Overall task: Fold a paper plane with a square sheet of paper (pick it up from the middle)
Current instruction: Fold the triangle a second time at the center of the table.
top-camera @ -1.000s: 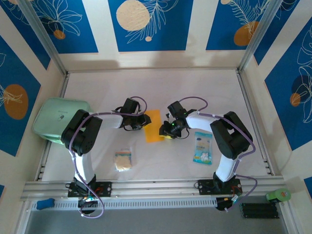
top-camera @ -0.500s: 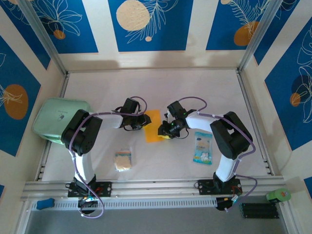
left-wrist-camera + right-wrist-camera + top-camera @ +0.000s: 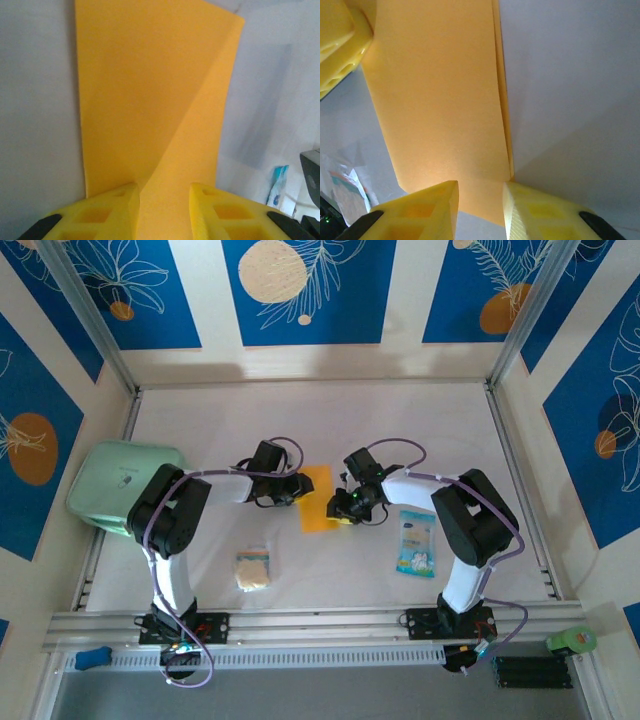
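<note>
Hardly any change over the last second: just a small nudge of the right claw [image 3: 338, 508] toward the sheet of paper [image 3: 316, 497] and back, so no new crease, and the folding looks only part done. Lies on the table [image 3: 400, 420] with one lengthwise fold, midway between both arms. Reach in low from either side, left claw [image 3: 296, 487] at the sheet's left edge, right claw at its lower right corner, each with fingers parted astride the edge, not pinching.

Open table [image 3: 320, 425] beyond square sheet of paper [image 3: 316, 497]; left gripper [image 3: 296, 490] & right gripper [image 3: 336, 508] hem its sides; packet [image 3: 417, 543] farther rt.
</note>
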### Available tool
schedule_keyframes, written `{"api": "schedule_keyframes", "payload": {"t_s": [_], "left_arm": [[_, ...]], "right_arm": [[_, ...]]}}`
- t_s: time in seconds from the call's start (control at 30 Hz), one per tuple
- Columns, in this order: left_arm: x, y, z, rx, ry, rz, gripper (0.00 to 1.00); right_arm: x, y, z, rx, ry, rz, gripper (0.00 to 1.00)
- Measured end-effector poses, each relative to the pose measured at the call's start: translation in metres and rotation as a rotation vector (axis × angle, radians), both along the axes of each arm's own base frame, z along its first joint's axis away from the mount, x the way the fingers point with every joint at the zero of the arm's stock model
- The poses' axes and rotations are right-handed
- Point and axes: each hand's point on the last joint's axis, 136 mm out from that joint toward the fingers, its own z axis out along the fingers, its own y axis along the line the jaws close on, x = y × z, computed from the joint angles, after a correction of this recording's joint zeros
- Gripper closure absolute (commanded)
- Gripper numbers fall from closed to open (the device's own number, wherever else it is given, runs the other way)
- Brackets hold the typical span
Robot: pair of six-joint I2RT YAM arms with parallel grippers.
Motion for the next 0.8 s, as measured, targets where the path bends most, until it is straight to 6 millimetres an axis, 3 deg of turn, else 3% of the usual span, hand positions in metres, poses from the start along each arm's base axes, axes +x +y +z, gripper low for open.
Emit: {"api": "schedule_keyframes", "payload": {"t_s": [0.3,0.57,0.8], "left_arm": [[-0.01,-0.006,0.014,-0.002,-0.012,-0.022,0.69],[-0.017,0.004,-0.006,0.054,0.032,-0.001,0.71],[-0.015,0.005,-0.008,0.068,0.035,0.013,0.71]], "right_arm": [[-0.001,-0.005,0.005,-0.005,-0.015,-0.017,0.7],[-0.001,-0.01,0.001,-0.021,-0.007,-0.041,0.69],[-0.001,-0.012,-0.001,-0.027,-0.005,-0.048,0.69]]}}
